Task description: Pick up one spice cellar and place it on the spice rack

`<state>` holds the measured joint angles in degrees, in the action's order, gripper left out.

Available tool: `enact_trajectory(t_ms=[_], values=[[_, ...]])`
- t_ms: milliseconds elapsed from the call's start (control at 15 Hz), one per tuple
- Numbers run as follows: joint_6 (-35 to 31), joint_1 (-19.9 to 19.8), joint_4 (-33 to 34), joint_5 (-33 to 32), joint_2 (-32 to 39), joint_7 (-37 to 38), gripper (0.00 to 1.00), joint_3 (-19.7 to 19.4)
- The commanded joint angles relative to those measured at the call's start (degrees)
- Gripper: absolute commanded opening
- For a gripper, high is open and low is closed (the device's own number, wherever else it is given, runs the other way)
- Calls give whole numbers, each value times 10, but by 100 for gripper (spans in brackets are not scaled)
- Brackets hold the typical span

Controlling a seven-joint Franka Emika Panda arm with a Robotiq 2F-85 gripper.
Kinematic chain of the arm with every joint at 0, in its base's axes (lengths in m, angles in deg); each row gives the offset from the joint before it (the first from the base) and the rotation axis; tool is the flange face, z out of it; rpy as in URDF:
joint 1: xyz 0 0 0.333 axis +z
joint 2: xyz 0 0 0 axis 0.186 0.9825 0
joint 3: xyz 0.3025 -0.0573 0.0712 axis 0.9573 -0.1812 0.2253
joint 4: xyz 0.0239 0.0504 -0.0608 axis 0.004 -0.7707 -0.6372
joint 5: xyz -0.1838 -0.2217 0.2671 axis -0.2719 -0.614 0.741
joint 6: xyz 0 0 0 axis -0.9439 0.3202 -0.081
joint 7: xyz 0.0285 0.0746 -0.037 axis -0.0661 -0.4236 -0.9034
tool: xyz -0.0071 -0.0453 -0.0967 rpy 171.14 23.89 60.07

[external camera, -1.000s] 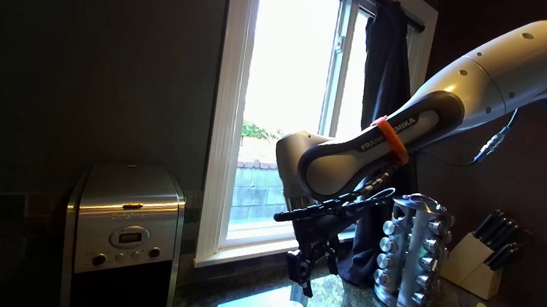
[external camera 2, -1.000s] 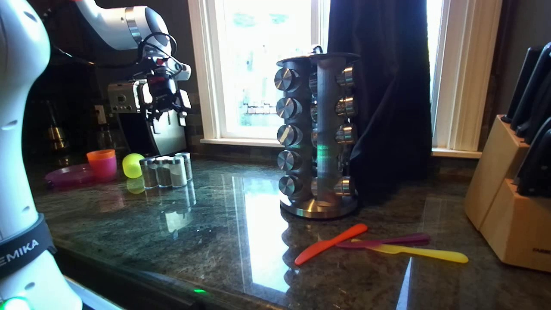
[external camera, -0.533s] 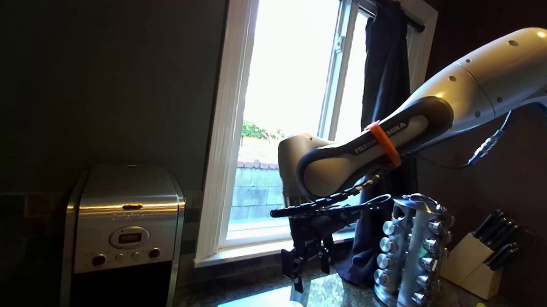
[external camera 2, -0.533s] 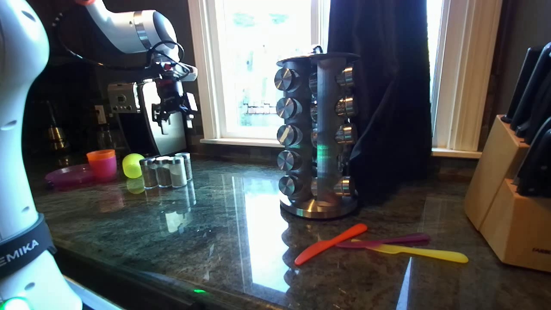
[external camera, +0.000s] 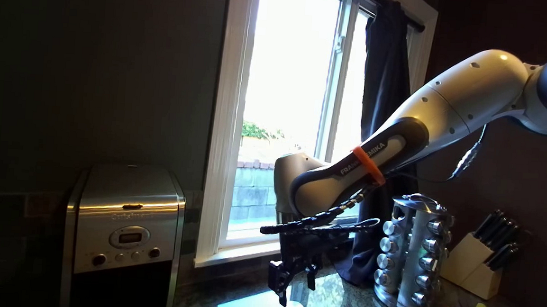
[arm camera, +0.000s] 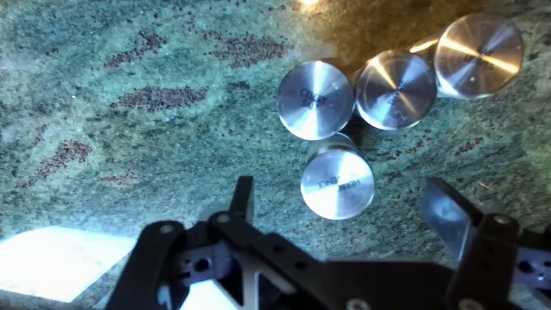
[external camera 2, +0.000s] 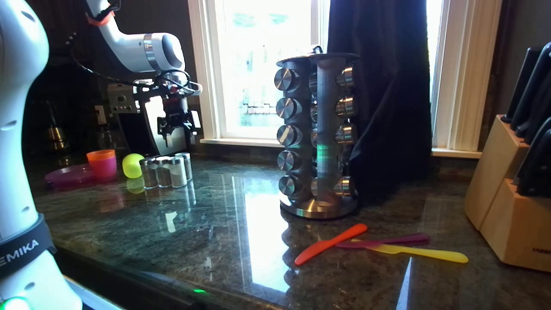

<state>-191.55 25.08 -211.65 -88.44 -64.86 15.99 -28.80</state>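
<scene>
The likeliest spice cellar (arm camera: 338, 184), an upright metal-topped jar, stands on the table (arm camera: 163, 146) below the gap between the fingers (arm camera: 445, 215), which are spread wide and hold nothing. It looks stiff and fairly light, probably glass: slick, breakable, best squeezed gently on its straight sides. In the wrist view, room shows left and right of it; three more jars (arm camera: 396, 90) crowd its far side. In an exterior view, the table's near edge lies well apart, and open table leads right to the spice rack (external camera 2: 328, 133).
</scene>
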Motion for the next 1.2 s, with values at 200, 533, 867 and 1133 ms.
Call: enact_trajectory(t_ms=[200, 533, 867, 1133], values=[[-40, 5, 17, 25, 47, -9, 100, -15], [-39, 8, 27, 30, 66, -5, 58, -22], [-28, 11, 35, 30, 75, -10, 28, -25], [-14, 12, 39, 31, 80, -22, 78, -23]])
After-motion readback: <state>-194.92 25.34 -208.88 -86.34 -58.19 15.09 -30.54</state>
